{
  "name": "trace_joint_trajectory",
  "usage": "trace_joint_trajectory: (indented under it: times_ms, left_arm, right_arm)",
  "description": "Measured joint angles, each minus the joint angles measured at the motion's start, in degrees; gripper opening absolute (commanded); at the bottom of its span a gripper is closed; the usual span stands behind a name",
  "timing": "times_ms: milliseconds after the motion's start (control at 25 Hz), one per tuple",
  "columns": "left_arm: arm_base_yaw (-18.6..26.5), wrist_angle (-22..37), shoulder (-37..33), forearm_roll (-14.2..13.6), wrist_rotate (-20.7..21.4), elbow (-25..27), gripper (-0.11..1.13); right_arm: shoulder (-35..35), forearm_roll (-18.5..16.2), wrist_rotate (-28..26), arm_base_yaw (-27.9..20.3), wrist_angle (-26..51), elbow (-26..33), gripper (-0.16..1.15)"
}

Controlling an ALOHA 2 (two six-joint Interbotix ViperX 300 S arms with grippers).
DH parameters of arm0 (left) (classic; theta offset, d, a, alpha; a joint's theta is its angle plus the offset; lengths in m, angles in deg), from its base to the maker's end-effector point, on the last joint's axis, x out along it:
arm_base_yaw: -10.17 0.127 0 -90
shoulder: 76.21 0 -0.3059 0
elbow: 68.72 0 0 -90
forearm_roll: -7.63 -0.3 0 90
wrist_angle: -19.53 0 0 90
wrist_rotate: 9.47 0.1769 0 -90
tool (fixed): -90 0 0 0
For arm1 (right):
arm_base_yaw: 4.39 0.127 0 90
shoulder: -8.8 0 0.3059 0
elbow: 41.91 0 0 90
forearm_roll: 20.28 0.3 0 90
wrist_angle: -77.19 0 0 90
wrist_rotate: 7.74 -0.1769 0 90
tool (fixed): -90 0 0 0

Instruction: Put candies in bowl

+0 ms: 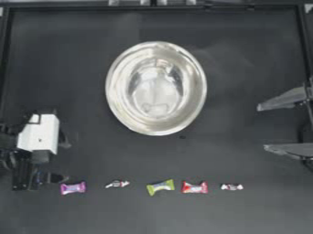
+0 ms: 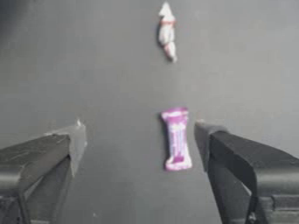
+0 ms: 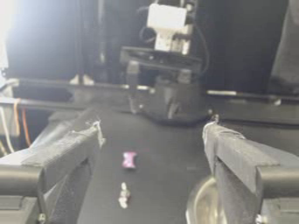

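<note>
Left hand low at the table's left side, near the front-left corner, jaws spread wide and holding nothing. Wrist view: purple candy lies flat on the table between the two jaws, much closer to one jaw than the other, touching neither as far as I can tell. Its long axis runs roughly parallel to the jaw faces, so a closing pinch would meet it across its narrow width. From above the same candy sits just beside the hand's tip, first in the row.

Row of five along the front edge, each piece apart from the next: purple, then a small white-and-dark candy, lime green candy, red candy, a second white-and-dark candy. All five on the table, none in the bowl.

Bowl mid-table, behind the row, well apart from it, nothing visible inside. Bare table lies between row and bowl, so the lift-and-carry path from the purple piece looks open. The nearest neighbour stands clear ahead of the jaws, unlikely to be caught.

Judgement: left hand is plainly the nearer to the purple piece. It should probably centre a little sideways, settle down, then close.

Right hand parked at the right edge, jaws apart, empty, far from any candy.
</note>
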Motion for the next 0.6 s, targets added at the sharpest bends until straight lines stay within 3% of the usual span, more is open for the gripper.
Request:
trace_joint_trajectory:
  times_ms: [280,600]
  left_arm:
    - [-3.4,0.1,5.8,-1.6,-6.2,-0.7,1.02]
    - [-6.6,0.3,13.3,-1.7,-9.1,-3.3,1.02]
  right_arm:
    - [0.1,0.0,0.0,0.0,0.0,0.0,0.98]
    - [0.1,0.0,0.0,0.0,0.0,0.0,0.98]
